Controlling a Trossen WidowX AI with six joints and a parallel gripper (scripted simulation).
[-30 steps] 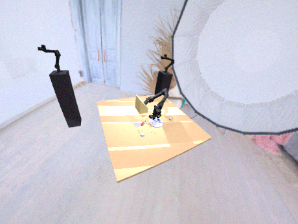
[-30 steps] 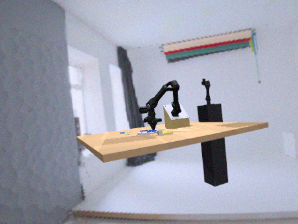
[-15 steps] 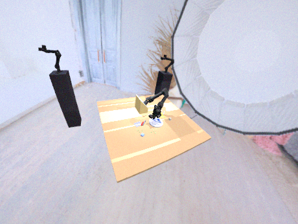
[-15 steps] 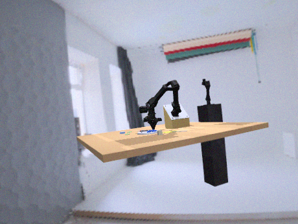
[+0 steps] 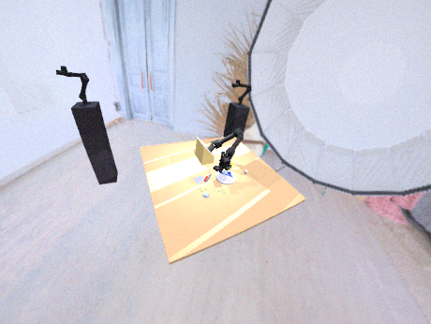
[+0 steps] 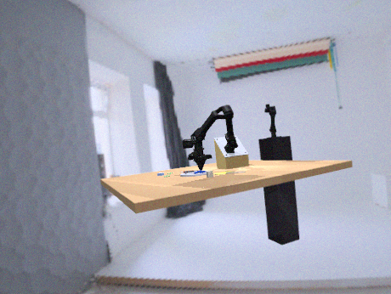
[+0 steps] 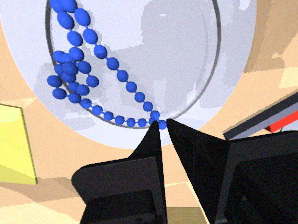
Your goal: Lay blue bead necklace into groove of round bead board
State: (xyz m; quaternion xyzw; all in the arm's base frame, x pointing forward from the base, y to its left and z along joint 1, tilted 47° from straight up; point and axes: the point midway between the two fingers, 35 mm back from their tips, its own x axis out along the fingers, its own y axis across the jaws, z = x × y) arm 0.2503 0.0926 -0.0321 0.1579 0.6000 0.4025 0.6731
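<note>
The nearly closed gripper (image 5: pixel 216 169) (image 6: pixel 201 170) (image 7: pixel 161 123) is pinching the blue bead necklace (image 5: pixel 228 173) (image 6: pixel 200 172) (image 7: pixel 131 87) at the round bead board's (image 5: pixel 226 182) (image 6: pixel 185 174) (image 7: pixel 150 139) groove, presumably guiding its strand along the curve while the bunched beads are waiting.

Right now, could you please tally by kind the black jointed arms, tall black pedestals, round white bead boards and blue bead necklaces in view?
Black jointed arms: 3
Tall black pedestals: 2
Round white bead board: 1
Blue bead necklace: 1
Total: 7
</note>
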